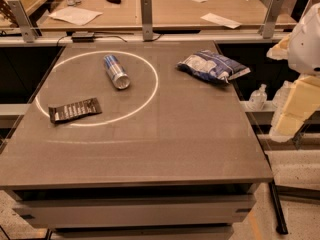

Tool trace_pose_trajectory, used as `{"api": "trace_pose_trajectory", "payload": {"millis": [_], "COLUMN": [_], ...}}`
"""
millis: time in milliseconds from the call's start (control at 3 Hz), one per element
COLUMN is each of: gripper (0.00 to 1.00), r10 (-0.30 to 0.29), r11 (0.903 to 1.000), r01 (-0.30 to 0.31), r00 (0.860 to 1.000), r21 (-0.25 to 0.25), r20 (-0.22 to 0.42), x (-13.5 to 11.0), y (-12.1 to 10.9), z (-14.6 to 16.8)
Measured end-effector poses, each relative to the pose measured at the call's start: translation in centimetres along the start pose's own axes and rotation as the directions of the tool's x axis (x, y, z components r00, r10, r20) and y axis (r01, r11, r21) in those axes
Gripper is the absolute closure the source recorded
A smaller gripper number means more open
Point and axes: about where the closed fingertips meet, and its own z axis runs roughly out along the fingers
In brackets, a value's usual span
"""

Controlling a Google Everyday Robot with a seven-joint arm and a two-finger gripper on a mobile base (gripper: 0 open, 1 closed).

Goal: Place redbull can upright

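— What colour is the table (150, 154)?
— Grey-brown, marked with a thin white ring (157, 81).
— And the things on it?
— The redbull can (116, 71) is blue and silver, the snack bag (212, 66) blue-white, the wrapper (75, 110) dark.
— The gripper (292, 114)?
— Cream and white, at the right edge.

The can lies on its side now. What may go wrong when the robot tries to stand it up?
1. The redbull can lies on its side on the flat table, so it may roll away when touched.
2. The gripper is beyond the table's right edge, and the snack bag lies roughly between them; the arm might brush it.
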Motion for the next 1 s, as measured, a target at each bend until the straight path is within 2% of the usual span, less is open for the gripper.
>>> {"api": "trace_pose_trajectory", "payload": {"millis": [333,667,1000], "gripper": [0.0,0.0,0.0], "r10": [0.0,0.04,0.165], "r11": [1.0,0.9992,0.9858], "r01": [0.0,-0.04,-0.165], "r00": [1.0,0.999,0.986], "r21": [0.0,0.006,-0.029], "r20": [0.0,-0.014,-0.003], "x": [0.0,-0.5,-1.2], "y": [0.0,-0.9,-2.7], "z": [0.0,0.0,1.0]}}
